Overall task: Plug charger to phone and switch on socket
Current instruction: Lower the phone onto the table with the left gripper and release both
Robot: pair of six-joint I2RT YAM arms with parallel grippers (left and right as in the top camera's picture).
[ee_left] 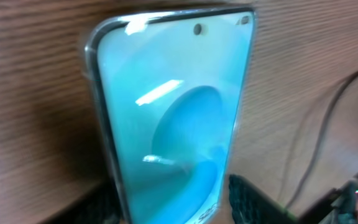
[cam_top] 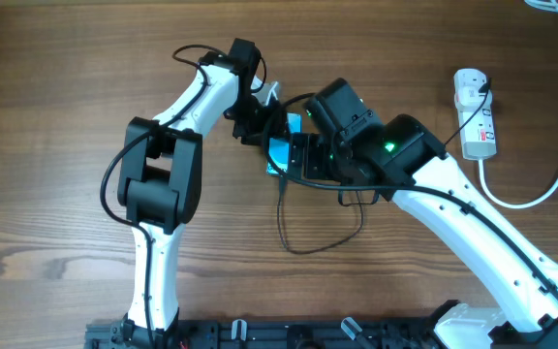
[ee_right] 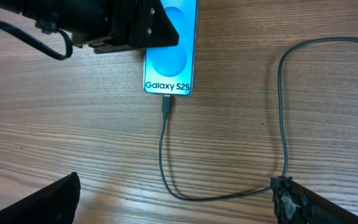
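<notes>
The phone point(cam_top: 279, 152) lies on the wooden table with its teal screen up and fills the left wrist view point(ee_left: 166, 124). My left gripper point(cam_top: 260, 121) is opening at its sides, one finger on each point(ee_left: 176, 208). In the right wrist view the phone point(ee_right: 169, 62) reads "Galaxy S25". The charger's connector tip point(ee_right: 165, 106) meets that short edge. The thin black charger cable point(ee_right: 163, 162) loops across the table point(cam_top: 308, 247). My right gripper point(ee_right: 173, 199) is open and empty above the loop point(cam_top: 303, 155). The white socket point(cam_top: 477, 116) lies at the far right.
The socket's thick white cord point(cam_top: 550, 184) curves along the right edge of the table. A black lead point(cam_top: 483, 89) enters the socket's top end. The arm bases and black rail point(cam_top: 289, 334) sit along the front edge.
</notes>
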